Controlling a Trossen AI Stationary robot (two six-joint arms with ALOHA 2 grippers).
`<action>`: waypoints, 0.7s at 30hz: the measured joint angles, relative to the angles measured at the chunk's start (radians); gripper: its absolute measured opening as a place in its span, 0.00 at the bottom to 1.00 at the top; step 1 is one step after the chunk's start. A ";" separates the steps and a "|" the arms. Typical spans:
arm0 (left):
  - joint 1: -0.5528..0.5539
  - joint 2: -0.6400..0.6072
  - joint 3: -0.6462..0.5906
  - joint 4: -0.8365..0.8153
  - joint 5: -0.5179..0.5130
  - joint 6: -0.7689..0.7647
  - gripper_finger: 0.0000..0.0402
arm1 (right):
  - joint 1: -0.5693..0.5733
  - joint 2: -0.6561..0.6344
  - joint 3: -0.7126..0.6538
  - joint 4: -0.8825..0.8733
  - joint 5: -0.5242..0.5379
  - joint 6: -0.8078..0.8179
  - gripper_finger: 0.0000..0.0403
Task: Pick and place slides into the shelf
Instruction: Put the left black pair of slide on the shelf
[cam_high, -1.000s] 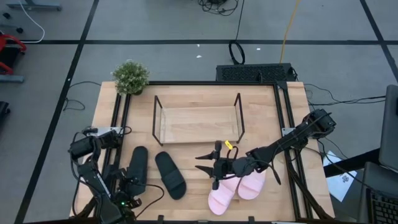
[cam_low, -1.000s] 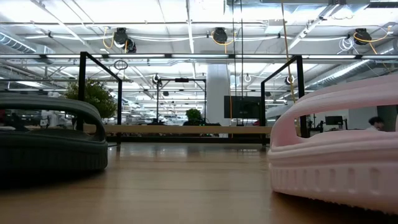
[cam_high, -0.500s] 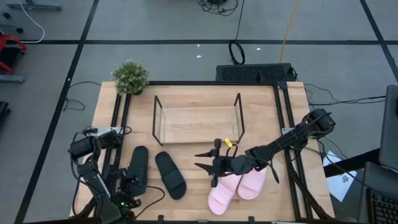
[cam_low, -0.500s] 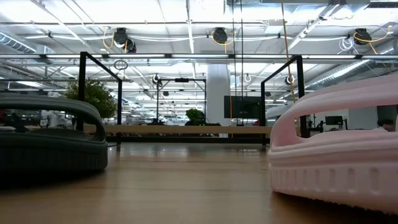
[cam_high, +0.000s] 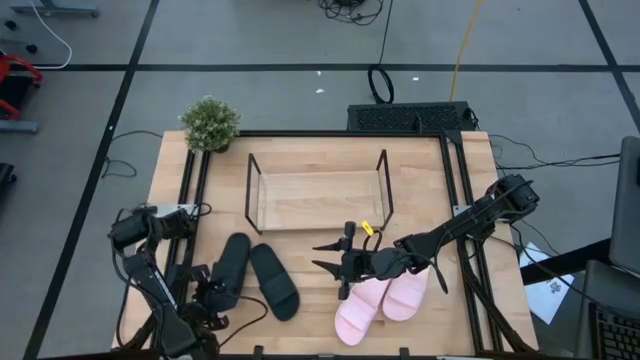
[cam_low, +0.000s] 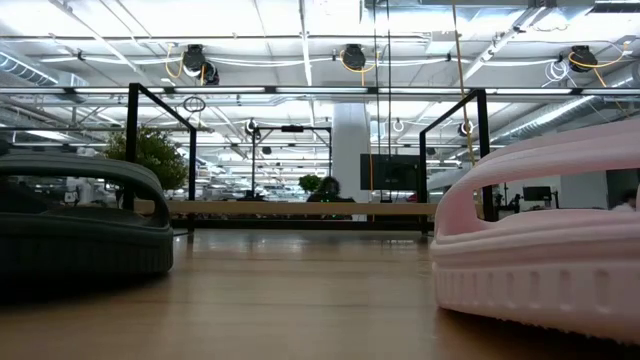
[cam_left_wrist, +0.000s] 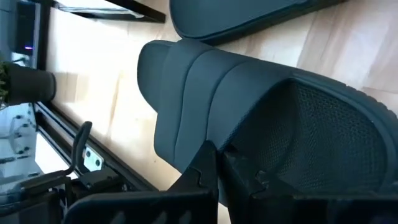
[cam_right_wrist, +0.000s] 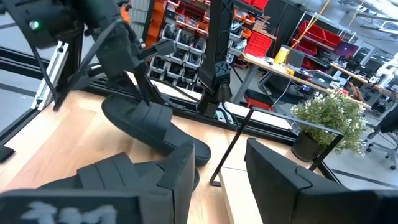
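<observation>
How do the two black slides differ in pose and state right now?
The left black slide is shut in the left pincer by its strap, heel angled toward the shelf; the right black slide lies free on the table. Their heels converge while their toes splay apart. Both are matte black, outside the shelf.

Two black slides (cam_high: 258, 277), two pink slides (cam_high: 382, 303), one shelf (cam_high: 318, 190).

No text, label, brand or number can be read on anything here.
</observation>
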 joint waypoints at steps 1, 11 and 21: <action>-0.004 -0.010 0.000 0.000 0.006 -0.001 0.00 | 0.000 0.000 0.000 0.000 0.000 0.000 0.33; -0.024 -0.078 0.000 0.001 0.025 0.015 0.00 | 0.000 0.000 0.000 0.000 0.000 0.008 0.33; -0.028 -0.081 0.002 0.001 0.011 0.060 0.00 | -0.001 0.000 0.000 0.000 0.000 0.015 0.33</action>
